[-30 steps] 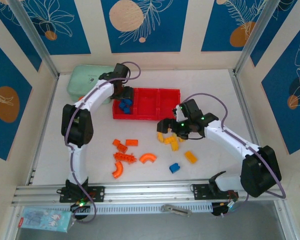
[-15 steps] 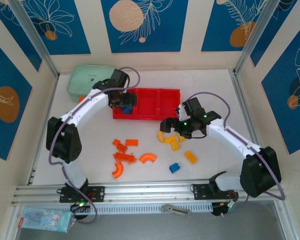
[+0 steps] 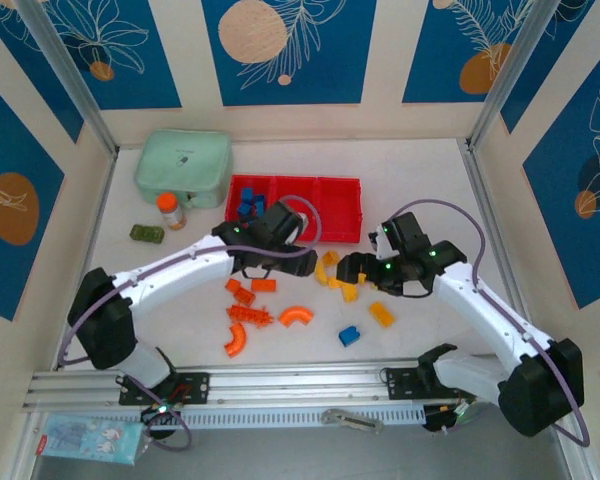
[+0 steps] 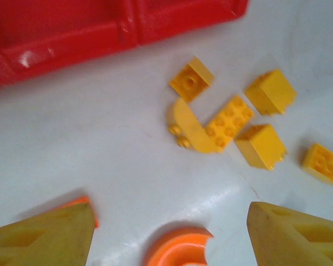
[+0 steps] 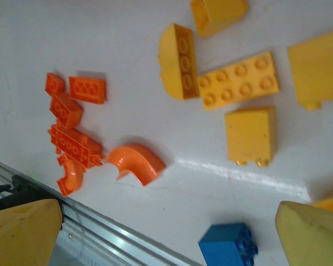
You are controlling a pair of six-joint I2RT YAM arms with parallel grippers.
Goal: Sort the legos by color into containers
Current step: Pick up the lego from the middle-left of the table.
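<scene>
since a second ago the left arm has swung off the tray's left compartment and out over the table in front of it. the left gripper (image 4: 171, 216) now hangs above the bare patch between the yellow and orange pieces, its jaws spread wide with nothing between them. the right gripper (image 5: 167, 208) has shifted slightly toward the near right and hovers over the yellow bricks (image 3: 336, 276), jaws fully released, nothing held.

red tray (image 3: 320, 181): three compartments in a row, at the far middle of the table (image 3: 430, 190). several blue bricks (image 3: 250, 201) lie in its left compartment, no longer covered by the arm.

yellow bricks: a loose cluster on the table just in front of the tray's right end, near both grippers. in the left wrist view a curved yellow piece (image 4: 188, 132) touches a long studded brick (image 4: 228, 123), and the others lie apart around them. one more yellow brick (image 3: 381, 314) lies apart, nearer the front.

orange bricks (image 3: 248, 291): grouped to the front left of the yellow cluster, with a toothed piece (image 3: 250, 316), a curved piece (image 3: 297, 316) and a second curved piece (image 3: 235, 340) nearer the front edge.

loose blue brick (image 3: 349, 336): on the table near the front, right of the orange curve.

off task: mint green case (image 3: 183, 160) at the far left, with the orange-capped bottle (image 3: 170, 210) and dark green block (image 3: 146, 234) just in front of it.
</scene>
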